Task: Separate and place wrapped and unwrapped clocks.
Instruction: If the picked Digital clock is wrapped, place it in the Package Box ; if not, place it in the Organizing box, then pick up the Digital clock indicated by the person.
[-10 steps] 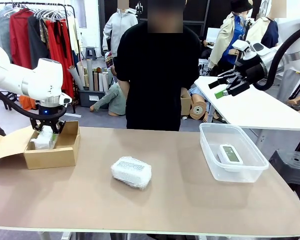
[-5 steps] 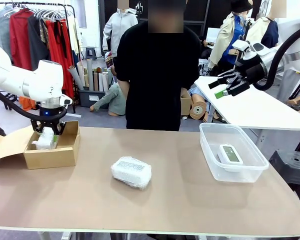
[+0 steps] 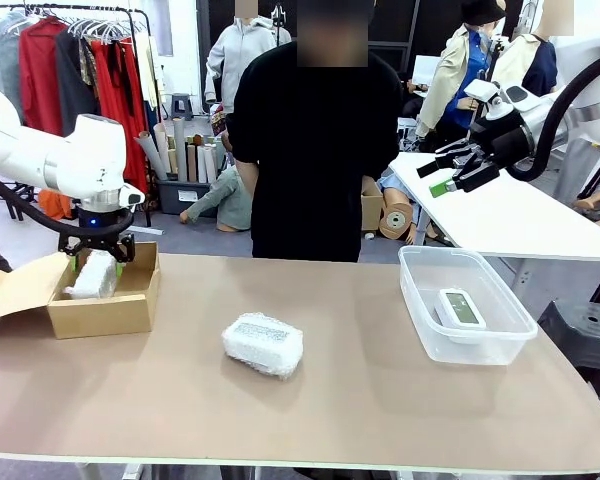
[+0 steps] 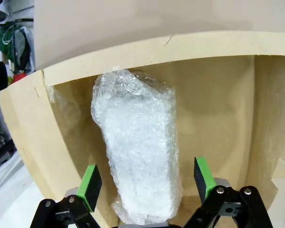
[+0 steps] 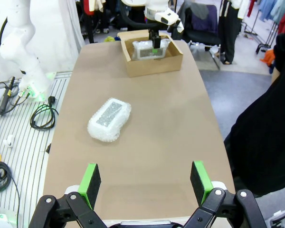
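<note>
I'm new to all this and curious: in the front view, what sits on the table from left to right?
Cardboard box holding the first wrapped clock → second wrapped clock mid-table → clear tub holding the bare clock.

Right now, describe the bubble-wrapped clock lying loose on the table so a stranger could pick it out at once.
Start from the brown table; between the cardboard box at its left end and the clear tub at its right end lies a white bubble-wrapped block. Unlike the wrapped block inside the box and the bare clock in the tub, it sits on the open tabletop.
</note>
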Available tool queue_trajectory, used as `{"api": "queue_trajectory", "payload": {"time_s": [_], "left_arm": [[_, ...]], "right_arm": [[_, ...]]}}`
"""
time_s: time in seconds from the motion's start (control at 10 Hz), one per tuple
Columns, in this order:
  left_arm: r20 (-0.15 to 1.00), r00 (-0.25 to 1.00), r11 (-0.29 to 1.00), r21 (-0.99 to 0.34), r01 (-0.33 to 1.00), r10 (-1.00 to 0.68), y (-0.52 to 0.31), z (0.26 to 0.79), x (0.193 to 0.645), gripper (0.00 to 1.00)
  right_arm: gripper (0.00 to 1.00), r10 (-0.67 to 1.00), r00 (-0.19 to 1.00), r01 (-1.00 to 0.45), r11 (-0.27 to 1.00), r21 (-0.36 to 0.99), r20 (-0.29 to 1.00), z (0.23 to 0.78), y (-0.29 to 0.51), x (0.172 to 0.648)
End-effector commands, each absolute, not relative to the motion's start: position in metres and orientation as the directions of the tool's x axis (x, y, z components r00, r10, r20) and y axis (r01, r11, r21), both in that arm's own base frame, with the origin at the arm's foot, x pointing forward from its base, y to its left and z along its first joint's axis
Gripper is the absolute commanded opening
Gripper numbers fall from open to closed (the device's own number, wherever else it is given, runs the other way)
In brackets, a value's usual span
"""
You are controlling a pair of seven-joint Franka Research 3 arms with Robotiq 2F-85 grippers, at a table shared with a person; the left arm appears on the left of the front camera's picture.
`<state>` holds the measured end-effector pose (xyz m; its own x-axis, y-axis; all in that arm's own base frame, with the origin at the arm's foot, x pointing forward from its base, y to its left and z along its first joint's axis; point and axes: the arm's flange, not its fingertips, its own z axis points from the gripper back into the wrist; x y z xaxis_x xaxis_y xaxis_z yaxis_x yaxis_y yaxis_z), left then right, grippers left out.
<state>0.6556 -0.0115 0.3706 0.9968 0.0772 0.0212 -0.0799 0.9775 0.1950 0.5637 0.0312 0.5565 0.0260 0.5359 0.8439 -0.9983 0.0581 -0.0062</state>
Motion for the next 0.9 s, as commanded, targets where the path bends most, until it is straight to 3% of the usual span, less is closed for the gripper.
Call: {"api": "queue_trajectory", "payload": {"time_s": [0.0, 0.4, 0.8], "left_arm": [[0.044, 0.995, 0.976, 0.195, -0.097, 0.09, -0.014, 0.384, 0.647, 1.0], [0.084, 0.993, 0.984, 0.15, -0.098, 0.086, -0.017, 0.402, 0.64, 1.0], [0.06, 0.996, 0.979, 0.19, -0.076, 0.066, -0.019, 0.398, 0.651, 1.0]], "right_arm": [[1.0, 0.536, 0.017, -0.998, 0.055, -0.014, 0.844, 0.558, 0.031, 0.563], [1.0, 0.536, 0.017, -0.998, 0.055, -0.014, 0.844, 0.558, 0.031, 0.563], [1.0, 0.536, 0.017, -0.998, 0.055, -0.014, 0.844, 0.558, 0.031, 0.563]]}}
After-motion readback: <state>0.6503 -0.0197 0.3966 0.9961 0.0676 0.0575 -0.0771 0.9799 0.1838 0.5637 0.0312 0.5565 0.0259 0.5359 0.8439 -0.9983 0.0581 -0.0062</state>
